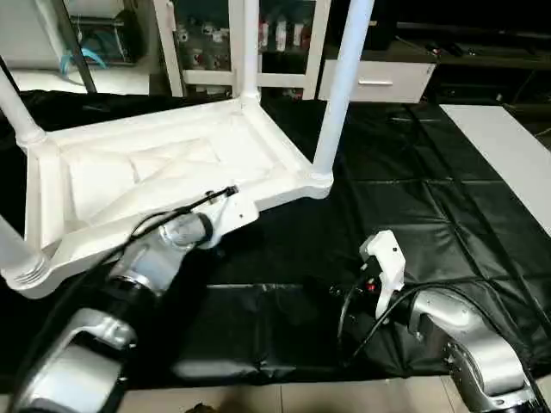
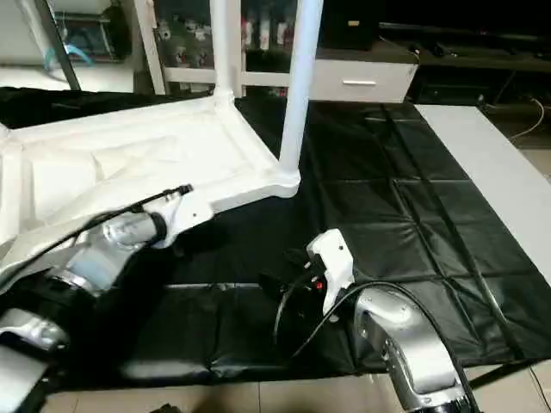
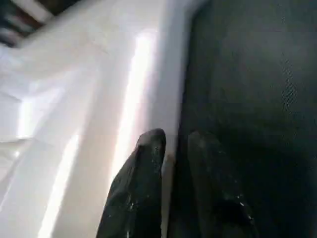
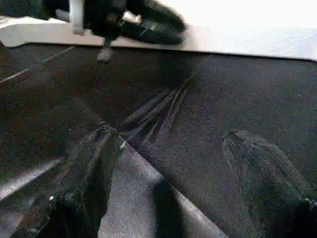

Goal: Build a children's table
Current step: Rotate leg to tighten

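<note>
The children's table [image 1: 164, 163] lies upside down on the black-covered work table, ribbed underside up. White legs [image 1: 340, 86] stand upright in its corner sockets; one rises at the near right corner, another at the far corner [image 1: 250, 52]. My left gripper [image 3: 173, 141] is moving along the top's near rim [image 1: 258, 202], nearly closed, not gripping it. My right gripper [image 4: 173, 139] hovers open just above the black cover [image 1: 284, 249], a short way in front of that rim, holding nothing. In the right wrist view, the left gripper [image 4: 143, 25] is at the white rim.
A white panel [image 1: 508, 146] lies along the right side of the work table. Shelving and a white drawer unit [image 1: 379, 82] stand behind it. The black cover's front edge [image 1: 284, 379] runs beneath my forearms.
</note>
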{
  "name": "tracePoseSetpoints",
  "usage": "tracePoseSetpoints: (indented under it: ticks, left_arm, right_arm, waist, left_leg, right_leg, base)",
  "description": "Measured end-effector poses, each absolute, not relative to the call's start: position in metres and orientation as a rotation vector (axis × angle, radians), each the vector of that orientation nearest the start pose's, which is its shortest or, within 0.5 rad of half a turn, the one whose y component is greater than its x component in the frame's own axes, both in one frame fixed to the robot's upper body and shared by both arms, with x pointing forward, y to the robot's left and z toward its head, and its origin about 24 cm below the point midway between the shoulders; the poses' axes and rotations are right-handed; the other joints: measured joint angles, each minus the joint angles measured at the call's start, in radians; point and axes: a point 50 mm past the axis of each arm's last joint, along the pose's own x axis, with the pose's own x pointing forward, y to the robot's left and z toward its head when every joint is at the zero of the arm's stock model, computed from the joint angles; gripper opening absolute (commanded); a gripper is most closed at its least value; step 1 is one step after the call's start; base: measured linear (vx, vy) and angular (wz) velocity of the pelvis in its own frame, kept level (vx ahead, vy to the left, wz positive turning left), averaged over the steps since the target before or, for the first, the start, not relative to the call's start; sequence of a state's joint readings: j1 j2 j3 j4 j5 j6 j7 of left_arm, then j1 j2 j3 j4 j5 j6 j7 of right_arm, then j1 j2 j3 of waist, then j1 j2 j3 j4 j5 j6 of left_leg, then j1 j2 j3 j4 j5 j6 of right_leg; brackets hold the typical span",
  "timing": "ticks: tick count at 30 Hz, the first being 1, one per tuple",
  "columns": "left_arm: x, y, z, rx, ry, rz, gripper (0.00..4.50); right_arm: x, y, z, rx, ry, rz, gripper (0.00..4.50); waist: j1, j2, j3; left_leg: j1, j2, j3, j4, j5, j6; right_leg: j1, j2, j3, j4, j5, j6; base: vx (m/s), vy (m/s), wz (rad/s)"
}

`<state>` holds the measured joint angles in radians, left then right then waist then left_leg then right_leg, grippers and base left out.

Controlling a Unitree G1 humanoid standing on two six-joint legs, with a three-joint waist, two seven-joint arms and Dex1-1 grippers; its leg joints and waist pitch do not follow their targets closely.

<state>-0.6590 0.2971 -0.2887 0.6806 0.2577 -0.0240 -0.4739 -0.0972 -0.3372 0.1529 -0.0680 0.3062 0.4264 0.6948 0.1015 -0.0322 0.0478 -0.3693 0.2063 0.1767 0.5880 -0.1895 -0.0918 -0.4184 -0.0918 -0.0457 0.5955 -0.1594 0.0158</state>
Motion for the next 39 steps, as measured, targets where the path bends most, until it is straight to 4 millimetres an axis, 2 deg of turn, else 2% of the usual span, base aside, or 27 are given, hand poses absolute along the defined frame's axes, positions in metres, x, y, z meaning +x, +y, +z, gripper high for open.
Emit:
tracePoseSetpoints:
  ticks: [5,8,10,12,13,15,17,20,21,22,26,32,33,36,39]
  left_arm:
    - [0.36,0.122,0.071,0.588,0.071,-0.596,1.06]
    - [0.363,0.127,0.08,0.418,0.025,-0.533,1.06]
    - [0.358,0.137,0.098,0.229,-0.055,-0.543,1.06]
    - [0.348,0.148,0.111,0.126,-0.118,-0.604,1.33]
    - [0.335,0.16,0.114,0.084,-0.129,-0.666,1.38]
    - [0.306,0.19,0.105,0.062,-0.076,-0.743,1.52]
    - [0.295,0.206,0.095,0.03,-0.024,-0.73,1.67]
    - [0.255,0.245,0.077,0.013,0.077,-0.741,1.95]
    - [0.239,0.263,0.069,-0.001,0.135,-0.717,2.05]
    - [0.231,0.272,0.066,-0.004,0.151,-0.694,2.16]
    - [0.218,0.301,0.068,0.04,0.087,-0.56,2.45]
    - [0.201,0.33,0.07,0.018,0.003,-0.375,2.9]
    - [0.194,0.336,0.07,0.007,-0.017,-0.341,3.09]
    - [0.181,0.353,0.064,-0.003,-0.023,-0.266,3.29]
    - [0.171,0.36,0.059,0.001,-0.025,-0.242,3.58]
  right_arm:
    - [0.251,-0.136,0.046,0.025,0.319,0.875,3.63]
    - [0.251,-0.136,0.044,0.027,0.327,0.876,3.63]
    - [0.251,-0.136,0.045,0.026,0.324,0.879,3.63]
    - [0.251,-0.136,0.045,0.025,0.321,0.879,3.63]
    - [0.251,-0.134,0.046,0.027,0.313,0.887,3.63]
    - [0.249,-0.137,0.044,0.026,0.318,0.88,3.63]
    - [0.248,-0.141,0.042,0.025,0.331,0.868,3.63]
    - [0.248,-0.132,0.043,0.047,0.308,0.886,3.63]
    - [0.246,-0.134,0.041,0.048,0.318,0.88,3.63]
    - [0.244,-0.136,0.04,0.046,0.326,0.875,3.63]
    - [0.245,-0.132,0.04,0.054,0.32,0.886,3.63]
    - [0.245,-0.132,0.04,0.056,0.318,0.889,3.63]
    - [0.245,-0.132,0.04,0.055,0.318,0.889,3.63]
    - [0.245,-0.133,0.04,0.051,0.32,0.887,3.63]
    - [0.245,-0.133,0.04,0.051,0.32,0.888,3.63]
  waist:
    - [0.001,-0.003,0.0]
    - [0.001,-0.005,0.001]
    - [-0.001,-0.005,0.001]
    - [-0.001,-0.005,0.001]
    - [-0.007,-0.004,0.0]
    - [-0.016,-0.002,0.0]
    - [-0.007,-0.002,0.002]
    - [-0.014,0.001,0.0]
    - [-0.015,0.001,0.001]
    - [-0.014,0.0,0.001]
    - [0.0,-0.003,0.001]
    - [-0.001,-0.008,-0.002]
    - [-0.003,-0.011,-0.004]
    - [-0.009,-0.013,-0.005]
    - [-0.011,-0.017,-0.007]
  left_leg:
    - [0.001,0.001,0.0,0.0,0.0,0.0]
    - [0.0,0.001,0.0,0.0,0.0,0.0]
    - [0.0,0.001,0.0,-0.001,0.0,0.0]
    - [0.001,0.001,0.0,-0.002,0.0,0.0]
    - [0.002,0.001,0.001,-0.003,0.0,0.0]
    - [0.002,0.001,0.003,-0.008,-0.001,-0.001]
    - [0.002,0.001,0.001,-0.007,0.0,-0.001]
    - [0.004,0.001,0.0,-0.007,0.0,-0.002]
    - [0.004,0.001,0.0,-0.007,0.0,-0.001]
    - [0.004,0.001,0.0,-0.007,0.0,-0.002]
    - [0.005,0.001,-0.001,-0.007,0.0,-0.002]
    - [0.007,0.0,-0.002,-0.006,0.0,-0.002]
    - [0.008,0.0,-0.002,-0.007,0.0,-0.002]
    - [0.012,0.001,-0.003,-0.007,0.0,-0.002]
    - [0.013,0.001,-0.003,-0.007,0.0,-0.002]
  right_leg:
    - [0.0,0.001,0.0,0.001,0.0,0.0]
    - [0.0,0.001,0.0,0.001,0.0,0.0]
    - [-0.001,0.001,0.0,0.0,0.0,0.0]
    - [-0.001,0.001,0.0,0.001,-0.001,-0.001]
    - [-0.002,0.001,0.0,0.001,-0.002,0.0]
    - [0.0,0.001,0.001,0.001,-0.004,0.0]
    - [-0.001,0.002,-0.001,0.001,-0.004,0.001]
    - [0.0,0.002,0.0,0.001,-0.005,0.001]
    - [0.001,0.002,0.001,0.0,-0.005,0.001]
    - [0.0,0.002,0.001,0.0,-0.005,0.002]
    - [0.005,0.002,0.002,0.0,-0.008,0.007]
    - [0.007,0.003,0.003,0.001,-0.009,0.008]
    - [0.008,0.003,0.003,0.001,-0.009,0.008]
    - [0.011,0.004,0.003,0.0,-0.01,0.009]
    - [0.012,0.004,0.004,-0.001,-0.01,0.01]
  base:
    - [0.0,0.0,0.0]
    - [0.0,0.0,0.0]
    - [0.0,0.0,0.0]
    - [0.0,0.0,0.0]
    - [0.0,0.0,0.0]
    - [0.0,0.0,0.0]
    - [0.0,0.0,0.0]
    - [0.0,0.0,0.0]
    - [0.0,0.0,0.0]
    - [0.0,0.0,0.0]
    - [0.0,0.0,0.0]
    - [0.0,0.0,0.0]
    - [0.0,0.0,0.0]
    - [0.0,0.0,0.0]
    - [0.0,0.0,0.0]
